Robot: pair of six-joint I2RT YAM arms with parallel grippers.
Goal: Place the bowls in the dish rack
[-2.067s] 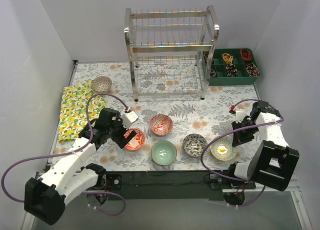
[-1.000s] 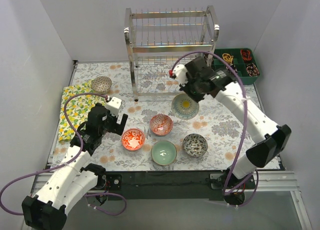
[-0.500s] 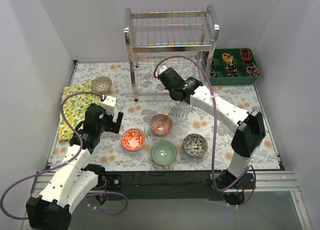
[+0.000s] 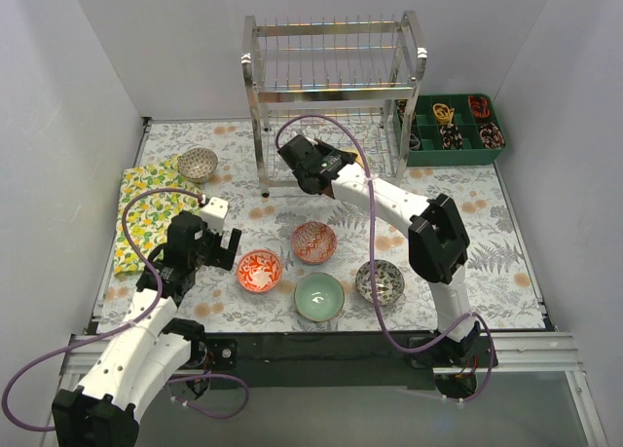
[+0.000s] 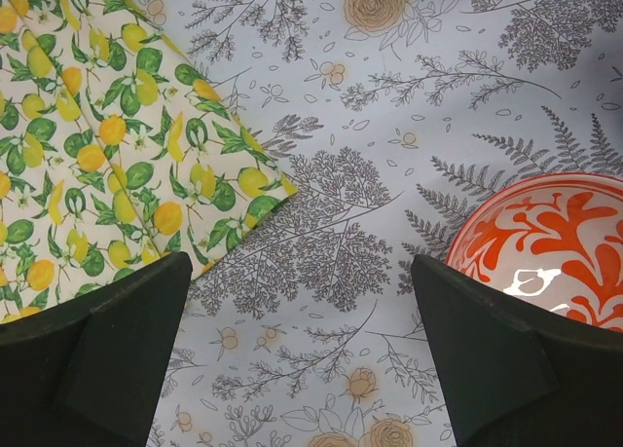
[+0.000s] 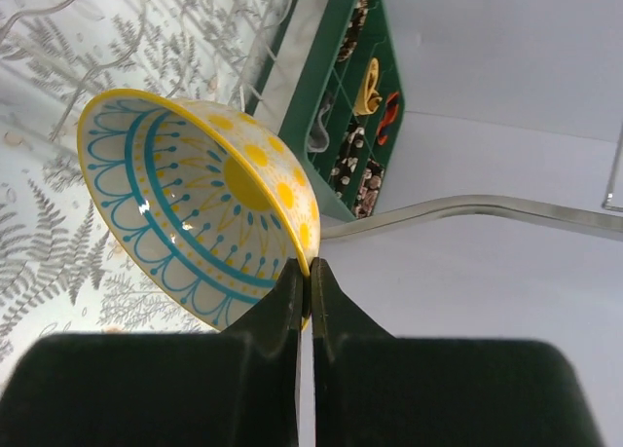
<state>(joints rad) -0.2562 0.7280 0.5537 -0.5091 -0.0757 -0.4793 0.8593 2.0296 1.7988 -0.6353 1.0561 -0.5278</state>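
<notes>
My right gripper (image 6: 304, 272) is shut on the rim of the yellow-centred, teal-patterned bowl (image 6: 195, 204) and holds it tilted on edge. In the top view this gripper (image 4: 339, 161) is at the front of the lower tier of the chrome dish rack (image 4: 336, 96), and the bowl (image 4: 354, 160) barely shows. My left gripper (image 4: 212, 241) is open and empty, just left of the orange-red bowl (image 4: 259, 270); the wrist view (image 5: 300, 272) has that bowl (image 5: 545, 252) at its right edge. The pink-red bowl (image 4: 313, 242), pale green bowl (image 4: 319, 296), dark grey bowl (image 4: 379, 280) and grey speckled bowl (image 4: 198, 162) sit on the table.
A lemon-print cloth (image 4: 146, 213) lies at the left and also shows in the left wrist view (image 5: 97, 126). A green compartment tray (image 4: 453, 126) stands right of the rack and shows in the right wrist view (image 6: 341, 106). White walls enclose the table.
My right arm has carried the yellow-centred bowl up from the near right and leftward to the rack's lower tier. My left gripper has drawn back from the orange-red bowl.
</notes>
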